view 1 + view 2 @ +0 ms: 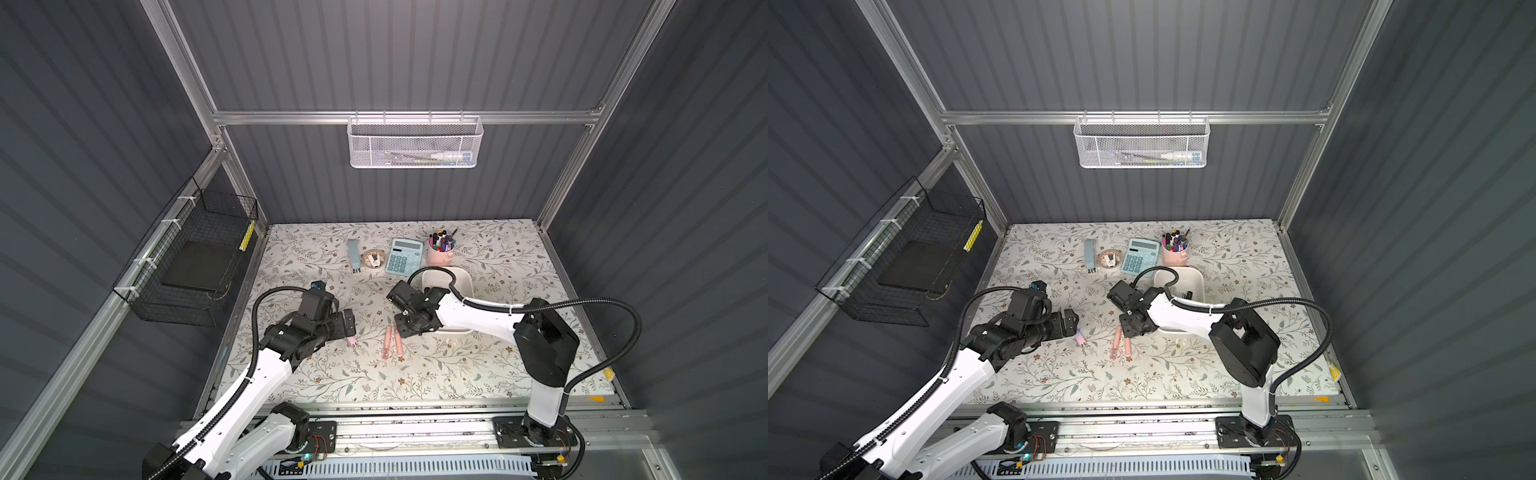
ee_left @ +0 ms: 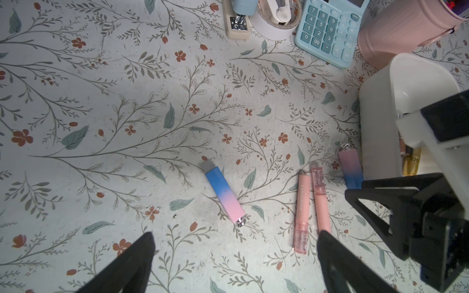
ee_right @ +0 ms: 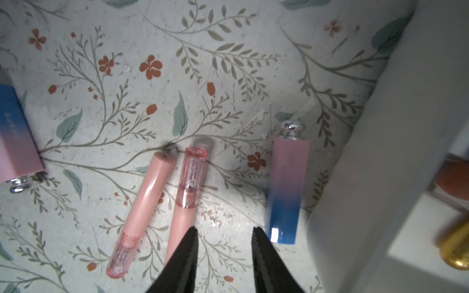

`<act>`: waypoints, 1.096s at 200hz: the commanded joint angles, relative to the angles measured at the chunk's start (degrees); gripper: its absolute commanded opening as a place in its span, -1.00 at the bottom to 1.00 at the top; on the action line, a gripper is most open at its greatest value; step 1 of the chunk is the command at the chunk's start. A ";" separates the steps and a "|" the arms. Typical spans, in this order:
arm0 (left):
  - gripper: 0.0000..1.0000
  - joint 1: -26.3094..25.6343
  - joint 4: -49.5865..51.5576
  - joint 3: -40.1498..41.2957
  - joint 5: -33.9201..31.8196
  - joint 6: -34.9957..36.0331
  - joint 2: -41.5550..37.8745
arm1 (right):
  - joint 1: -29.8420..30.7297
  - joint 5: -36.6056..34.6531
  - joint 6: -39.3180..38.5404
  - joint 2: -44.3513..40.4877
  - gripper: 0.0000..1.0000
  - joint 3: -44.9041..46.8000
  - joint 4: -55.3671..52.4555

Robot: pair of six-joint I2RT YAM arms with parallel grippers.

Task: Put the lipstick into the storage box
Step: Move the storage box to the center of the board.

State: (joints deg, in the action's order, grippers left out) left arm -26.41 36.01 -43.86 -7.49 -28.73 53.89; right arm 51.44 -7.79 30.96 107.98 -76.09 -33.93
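1. Along the back edge of the table [image 1: 498,353], left to right: stapler [image 1: 354,254], tape roll [image 1: 372,261], calculator [image 1: 404,257], pen cup [image 1: 440,254].
2. Just in front of the pen cup, right of centre, sits the storage box [image 1: 464,282].
3. Tight beside the box's left wall lies one lipstick [image 3: 288,187].
4. Left of that, mid-table, two tubes [image 1: 389,341] lie side by side.
5. Further left, on its own, a second lipstick [image 1: 352,341].

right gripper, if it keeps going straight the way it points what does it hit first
Probably the bare table between the nearer pink gloss tube and the gradient lipstick; nothing sits between its open jaws. One finger overlaps the gloss tube, so it might graze that first; depth is unclear.
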 commanded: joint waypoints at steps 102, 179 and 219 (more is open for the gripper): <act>0.99 0.44 -0.28 -0.07 0.43 0.26 1.84 | -5.39 0.74 -0.96 1.42 -0.19 1.48 -1.11; 0.99 0.44 -0.33 0.35 -0.07 0.24 1.79 | -5.69 2.04 -1.23 4.33 -0.22 0.16 -0.37; 0.99 0.41 -0.33 0.68 -0.20 0.20 1.48 | -5.76 2.17 -1.49 4.61 -0.36 -0.41 -0.78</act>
State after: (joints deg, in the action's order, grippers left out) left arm -26.41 35.90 -43.86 -7.49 -28.73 55.88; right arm 46.00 -5.76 30.24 112.36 -75.02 -33.87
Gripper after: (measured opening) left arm 0.997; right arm 0.341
